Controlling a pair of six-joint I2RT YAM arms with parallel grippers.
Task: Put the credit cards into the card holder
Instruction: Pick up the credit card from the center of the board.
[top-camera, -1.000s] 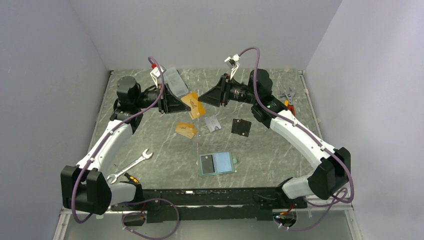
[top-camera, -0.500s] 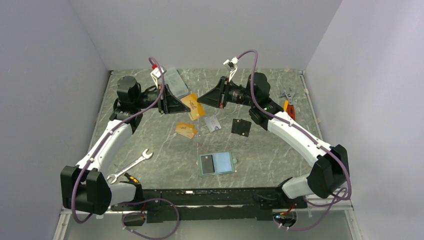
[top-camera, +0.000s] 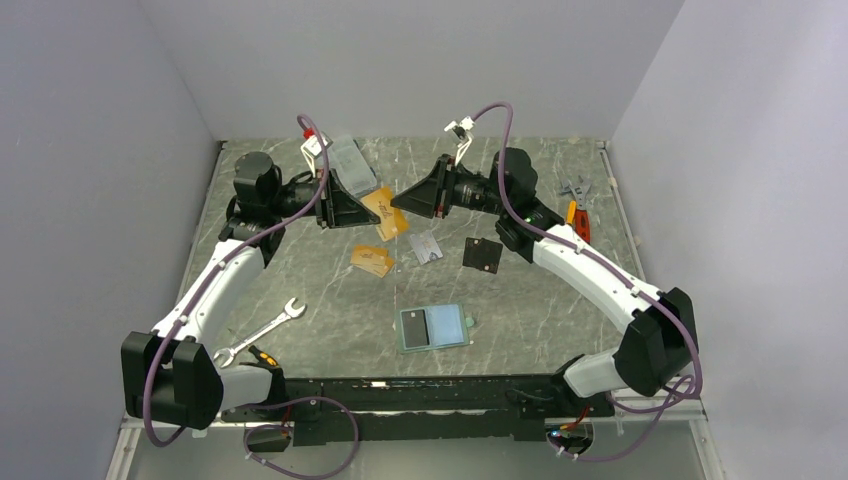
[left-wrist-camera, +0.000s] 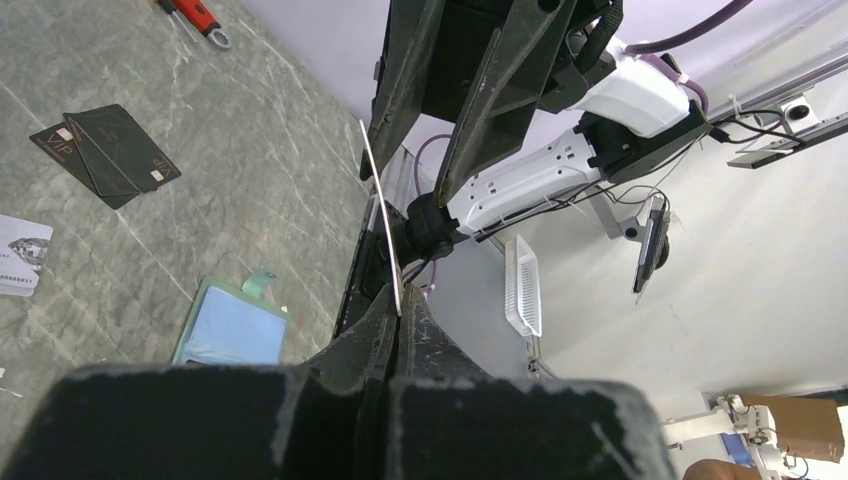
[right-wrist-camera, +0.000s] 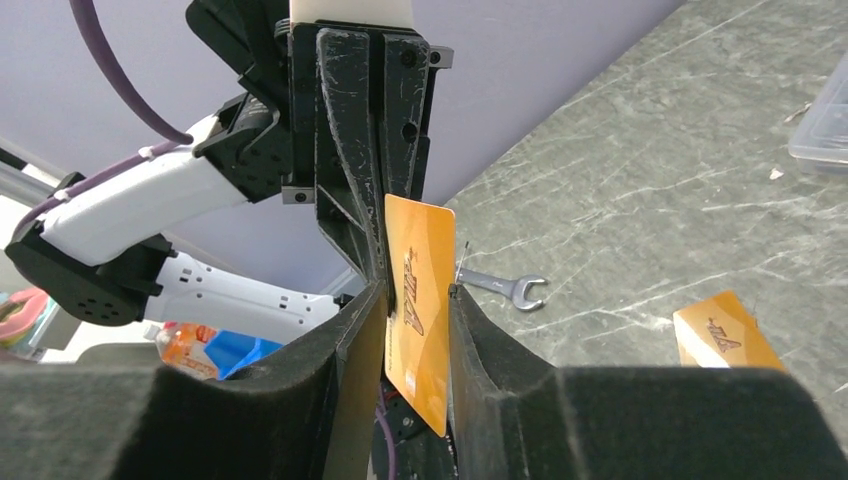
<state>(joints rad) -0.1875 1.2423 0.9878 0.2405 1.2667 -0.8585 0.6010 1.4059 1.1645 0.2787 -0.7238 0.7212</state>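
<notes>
My left gripper (top-camera: 366, 210) is shut on one edge of an orange-gold credit card (top-camera: 386, 213) and holds it above the table. The card shows edge-on in the left wrist view (left-wrist-camera: 381, 215). My right gripper (top-camera: 397, 199) is open, with its jaws on either side of the card's free end (right-wrist-camera: 417, 262). Two more orange-gold cards (top-camera: 372, 260) and a silvery-white card (top-camera: 426, 246) lie on the table. The grey-green card holder (top-camera: 436, 326) lies open near the front, light blue inside.
Two overlapping black cards lie right of the silvery card. A clear plastic box (top-camera: 350, 160) stands at the back behind the left gripper. A wrench (top-camera: 262, 332) lies front left. Pliers (top-camera: 575, 203) lie at the right.
My right gripper has moved left toward the held card, and its jaws now stand around the card's free end. The left arm and the card have stayed put.
</notes>
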